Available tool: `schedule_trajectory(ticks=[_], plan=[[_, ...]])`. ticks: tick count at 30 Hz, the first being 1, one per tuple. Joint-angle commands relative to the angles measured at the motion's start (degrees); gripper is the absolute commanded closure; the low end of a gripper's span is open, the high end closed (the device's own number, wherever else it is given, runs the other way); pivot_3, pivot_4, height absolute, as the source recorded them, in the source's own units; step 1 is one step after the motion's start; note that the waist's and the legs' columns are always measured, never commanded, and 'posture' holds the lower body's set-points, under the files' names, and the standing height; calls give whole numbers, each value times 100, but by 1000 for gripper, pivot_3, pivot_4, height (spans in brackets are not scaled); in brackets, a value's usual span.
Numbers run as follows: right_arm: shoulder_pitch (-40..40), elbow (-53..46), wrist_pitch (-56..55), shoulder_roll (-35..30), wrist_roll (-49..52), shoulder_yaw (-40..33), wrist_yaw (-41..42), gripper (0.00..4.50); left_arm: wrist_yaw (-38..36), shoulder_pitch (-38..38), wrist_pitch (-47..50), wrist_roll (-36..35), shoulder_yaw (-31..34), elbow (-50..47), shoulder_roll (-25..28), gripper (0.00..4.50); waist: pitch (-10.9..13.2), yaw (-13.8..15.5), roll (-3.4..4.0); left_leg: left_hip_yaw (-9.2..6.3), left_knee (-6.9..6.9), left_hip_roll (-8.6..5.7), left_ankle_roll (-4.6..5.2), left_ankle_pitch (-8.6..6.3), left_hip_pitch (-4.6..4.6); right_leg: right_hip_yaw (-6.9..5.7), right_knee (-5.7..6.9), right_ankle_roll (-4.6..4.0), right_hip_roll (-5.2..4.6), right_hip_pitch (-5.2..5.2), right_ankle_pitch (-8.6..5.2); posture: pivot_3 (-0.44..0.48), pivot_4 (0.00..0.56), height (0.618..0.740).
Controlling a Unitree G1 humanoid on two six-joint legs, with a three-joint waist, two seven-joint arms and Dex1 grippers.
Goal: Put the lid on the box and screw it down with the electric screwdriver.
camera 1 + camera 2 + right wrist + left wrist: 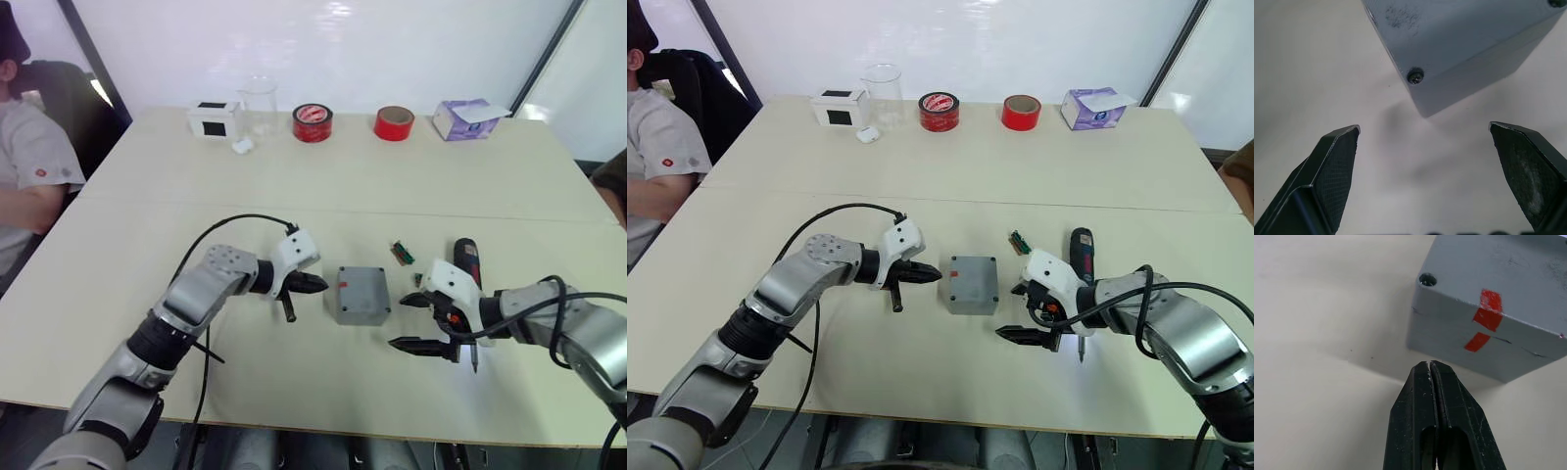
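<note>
Centrally placed on the beige table [118, 323]: grey box [361, 297] with lid [360, 285] seated on top, red spot on the lid's outer face continuing as a red mark down the side wall. Corner screw hole on the left-gripper side empty; dark screw head seated in the corner facing the right gripper (per the wrist views).

Left gripper [315, 285]: fingers pressed fully together, holding nothing, tip pointed at the box's left wall, just beside it without contact.

Right gripper [418, 323]: fingers spread wide, holding nothing, aimed at the box's near right corner, apart from it.

Electric screwdriver [467, 262]: lying flat on the table to the right of the box, partly covered by the right wrist, thin metal bit toward the near edge.

Small green component [402, 253]: on the table between box and screwdriver.

Far edge, left to right: white box with black patch [214, 118], clear beaker [258, 106], two red tape rolls [313, 122], purple tissue box [467, 117].

Seated person [34, 166] at the left side.
</note>
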Motion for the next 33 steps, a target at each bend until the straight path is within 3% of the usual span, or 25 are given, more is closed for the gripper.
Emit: schedule_trajectory(ticks=[1, 15, 19, 25, 29, 33], plan=[[-174, -223, 72, 87, 51, 29, 14, 57, -122, -210, -356, 254, -228, 194, -134, 4500, 0, 0, 0, 0, 0, 0, 0, 0, 0, 0, 0, 0, 0, 0, 0, 0, 150, 740], [-337, -850, 869, 662, 671, 22, -253, 57, 43, -563, -994, 616, -27, 1352, -819, 4500, 0, 2, 0, -6, 5, -1, 0, 0, -1, -2, 9, 0, 0, 0, 1, 0, 150, 740], [-242, -842, 833, 342, 610, -259, -193, 57, -8, -482, -967, 783, 64, 1212, -464, 4500, 0, -9, 0, -7, 9, -1, 0, 0, -1, -3, 12, 1, 0, 0, 1, 0, 150, 740], [-229, -368, 294, -308, 142, -516, 42, 57, -656, 120, -413, 442, 135, -65, 434, 4500, -1, -18, 2, -7, 10, 5, 1, 0, 0, -4, 21, 0, 1, -3, 1, 0, 150, 740], [-481, 2, -147, -102, -249, -149, 4, 57, -974, 416, -63, 109, 103, -749, 664, 4500, -1, 0, 2, -5, 13, 7, 0, 0, 1, -3, 25, -1, 0, -3, 0, 0, 150, 740], [-729, 186, -352, 192, -475, 295, 95, 57, -805, 420, 50, 166, -13, -779, 459, 4500, -1, 5, 1, -5, 25, 5, 0, 0, -3, -3, 29, -2, 0, -2, -1, 0, 150, 740]])
